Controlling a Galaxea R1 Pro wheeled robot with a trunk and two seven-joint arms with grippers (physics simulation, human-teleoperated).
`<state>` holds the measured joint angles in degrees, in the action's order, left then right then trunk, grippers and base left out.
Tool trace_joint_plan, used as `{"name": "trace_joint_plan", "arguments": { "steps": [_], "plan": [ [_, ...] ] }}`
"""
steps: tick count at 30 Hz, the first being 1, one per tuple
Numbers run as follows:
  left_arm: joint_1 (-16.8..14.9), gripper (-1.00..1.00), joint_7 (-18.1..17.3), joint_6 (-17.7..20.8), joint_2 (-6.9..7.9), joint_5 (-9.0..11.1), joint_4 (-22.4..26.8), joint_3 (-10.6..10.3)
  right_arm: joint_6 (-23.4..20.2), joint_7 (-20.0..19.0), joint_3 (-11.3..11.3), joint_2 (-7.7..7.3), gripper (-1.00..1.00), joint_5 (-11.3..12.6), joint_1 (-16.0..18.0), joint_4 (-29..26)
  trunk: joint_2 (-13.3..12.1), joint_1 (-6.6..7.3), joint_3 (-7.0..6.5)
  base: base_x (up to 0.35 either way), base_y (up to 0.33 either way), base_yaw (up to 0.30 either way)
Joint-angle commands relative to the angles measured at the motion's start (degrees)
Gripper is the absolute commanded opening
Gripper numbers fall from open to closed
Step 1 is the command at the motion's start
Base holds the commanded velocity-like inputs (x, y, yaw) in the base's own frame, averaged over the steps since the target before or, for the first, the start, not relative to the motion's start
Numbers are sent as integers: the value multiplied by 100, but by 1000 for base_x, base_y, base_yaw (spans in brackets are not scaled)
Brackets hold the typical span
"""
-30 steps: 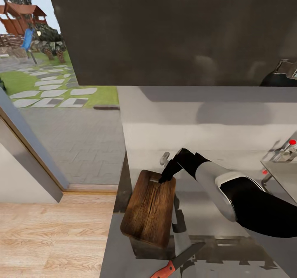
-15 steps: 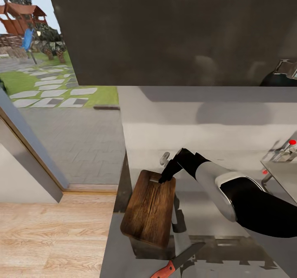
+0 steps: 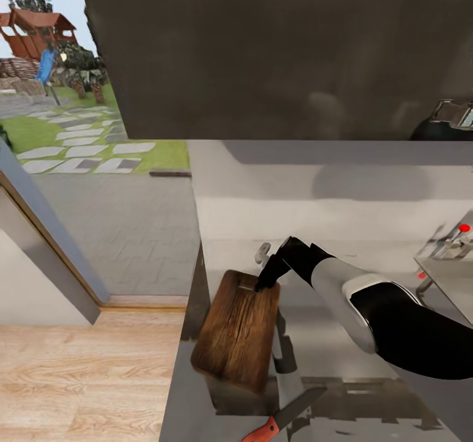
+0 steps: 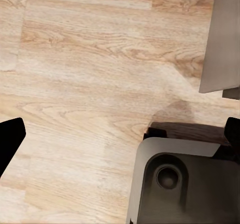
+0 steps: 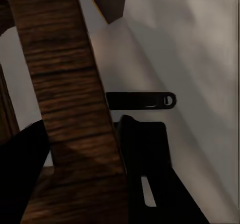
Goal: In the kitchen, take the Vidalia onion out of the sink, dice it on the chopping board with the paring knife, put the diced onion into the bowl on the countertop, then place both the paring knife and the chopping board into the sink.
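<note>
while the right gripper [image 3: 265,280] pinches the far edge of the chopping board [image 3: 236,329], its fingers [image 5: 142,169] closed on the wood, the near edge of the brown, grained board rides tilted above the grey countertop [image 3: 341,350]. the paring knife [image 3: 281,417], orange-red handle cut off at the frame edge, lies just beyond the board's near corner. the left gripper [image 4: 120,134] hangs spread wide over light wood floor [image 4: 85,84]; a red-tipped tap [image 3: 460,232] sits half cropped at right.
</note>
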<state>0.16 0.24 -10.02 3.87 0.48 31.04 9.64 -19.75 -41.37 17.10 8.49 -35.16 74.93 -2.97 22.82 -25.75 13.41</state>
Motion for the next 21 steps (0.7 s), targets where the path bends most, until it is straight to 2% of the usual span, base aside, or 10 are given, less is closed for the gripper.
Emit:
{"name": "trace_joint_plan", "arguments": {
  "steps": [1,21],
  "plan": [
    [2,100,2,-8,-1,5,8,2,-45,-20,39,2,-100,43,2,-11,10,-4,1,0,0,0],
    [2,100,2,-9,-1,5,8,2,-54,-27,31,-5,-100,46,3,-16,10,-4,-179,0,0,0]
  ]
}}
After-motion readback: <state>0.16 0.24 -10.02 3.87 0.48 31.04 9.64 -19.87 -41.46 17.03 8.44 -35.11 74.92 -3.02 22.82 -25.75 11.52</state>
